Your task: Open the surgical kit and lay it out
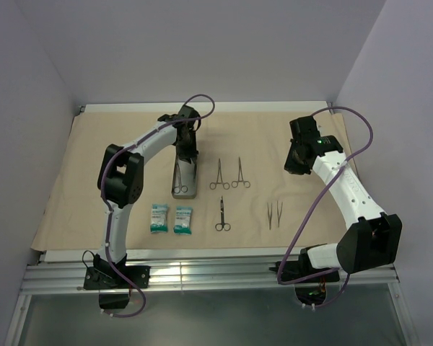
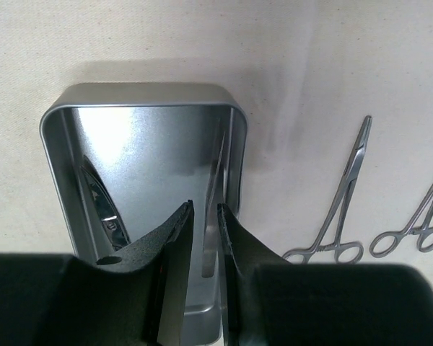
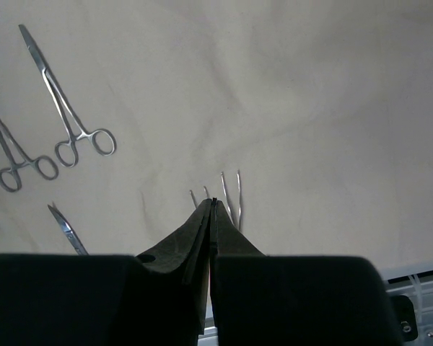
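the tan wrap (image 1: pixel 274 137) lies opened flat over the bench (image 1: pixel 202 254), so the unwrapping looks done; on its left half sits the grey tray (image 1: pixel 185 189), with my left jaws lowered into it; they stand a little apart astride a thin silver strip (image 2: pixel 215 169) along the tray's right inner wall, and i cannot tell whether they pinch it or whether it is an instrument; just right of the tray, two ring-handled forceps (image 1: pixel 219 175) (image 1: pixel 239 174) lie side by side, with the scissors (image 1: pixel 223 215) nearer me; two teal-white packets (image 1: pixel 159 217) (image 1: pixel 182 219) rest near the tray's front; two thin tweezers (image 1: pixel 274 214) lie on the right, and my right jaws hover above them, pressed together, holding nothing; i judge the layout nearly finished, with only the tray's contents left to sort.
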Robot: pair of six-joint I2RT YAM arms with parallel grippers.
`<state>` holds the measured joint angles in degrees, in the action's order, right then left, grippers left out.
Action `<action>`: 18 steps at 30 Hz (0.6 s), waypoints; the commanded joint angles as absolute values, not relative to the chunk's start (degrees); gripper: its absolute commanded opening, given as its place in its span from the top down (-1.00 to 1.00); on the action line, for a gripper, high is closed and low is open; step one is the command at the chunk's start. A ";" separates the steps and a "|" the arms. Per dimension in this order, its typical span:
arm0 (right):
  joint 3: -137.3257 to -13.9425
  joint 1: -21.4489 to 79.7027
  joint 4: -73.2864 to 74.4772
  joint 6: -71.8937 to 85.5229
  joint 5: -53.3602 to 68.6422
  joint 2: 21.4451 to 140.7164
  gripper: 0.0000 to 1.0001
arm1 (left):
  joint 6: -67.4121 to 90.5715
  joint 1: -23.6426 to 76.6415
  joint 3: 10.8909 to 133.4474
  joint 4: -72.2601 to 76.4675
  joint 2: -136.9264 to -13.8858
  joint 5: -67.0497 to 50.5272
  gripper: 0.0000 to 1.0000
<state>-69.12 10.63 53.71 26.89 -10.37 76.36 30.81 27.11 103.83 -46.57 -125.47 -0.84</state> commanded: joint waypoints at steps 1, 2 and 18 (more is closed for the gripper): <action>-71.19 10.99 54.23 26.19 -12.04 75.50 0.88 | 30.41 27.42 104.33 -45.53 -124.28 -2.02 0.46; -71.10 10.90 54.14 26.28 -11.95 75.41 0.88 | 30.50 27.42 104.24 -45.61 -124.54 -2.02 0.46; -71.37 11.07 54.23 27.16 -11.69 75.50 0.88 | 29.71 27.42 103.62 -44.65 -126.56 -2.02 0.48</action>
